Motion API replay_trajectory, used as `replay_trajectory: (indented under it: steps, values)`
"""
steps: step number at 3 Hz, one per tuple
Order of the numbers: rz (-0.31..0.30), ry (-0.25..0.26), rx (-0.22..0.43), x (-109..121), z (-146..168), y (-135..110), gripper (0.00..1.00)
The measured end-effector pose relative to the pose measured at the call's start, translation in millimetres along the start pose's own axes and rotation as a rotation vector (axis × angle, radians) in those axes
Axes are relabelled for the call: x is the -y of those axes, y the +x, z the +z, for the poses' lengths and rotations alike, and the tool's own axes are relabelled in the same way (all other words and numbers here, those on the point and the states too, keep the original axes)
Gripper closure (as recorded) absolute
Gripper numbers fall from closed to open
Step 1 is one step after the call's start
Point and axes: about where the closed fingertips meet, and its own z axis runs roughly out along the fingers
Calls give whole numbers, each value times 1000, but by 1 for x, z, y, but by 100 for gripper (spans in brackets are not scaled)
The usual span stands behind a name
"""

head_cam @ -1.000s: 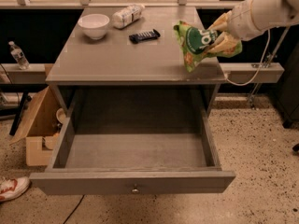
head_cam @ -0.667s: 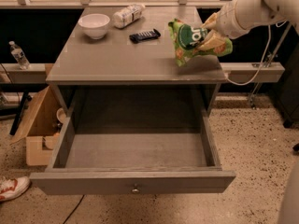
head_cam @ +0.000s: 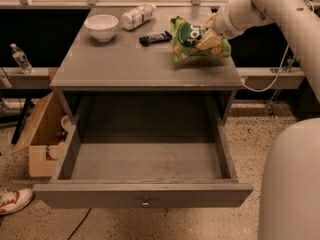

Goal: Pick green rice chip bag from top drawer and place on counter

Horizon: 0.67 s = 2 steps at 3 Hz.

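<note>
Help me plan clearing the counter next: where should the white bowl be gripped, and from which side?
Grip the white bowl by its rim, coming from above: it sits upright, mouth open, so one finger likely fits inside its wall. Its front-right rim faces bare counter. The gripper is at the counter's right, opening on the green rice chip bag.

A robot test lab rather than a home. The gripper (head_cam: 208, 35) is opening its fingers (head_cam: 212, 40) on the green rice chip bag (head_cam: 187, 38) over the worktop (head_cam: 125, 66). Below and left of them are a speckled floor (head_cam: 250, 139), an open cardboard box (head_cam: 42, 134) and a sneaker (head_cam: 12, 201). To their right hangs a loose white cable (head_cam: 281, 66).
</note>
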Motion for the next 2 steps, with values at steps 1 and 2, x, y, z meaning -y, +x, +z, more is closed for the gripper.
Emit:
replay_trajectory:
  steps: [1,2]
  values:
    - [36,-11,30,8,22,-12,57]
    - [46,-26,70,13,34,-28,34]
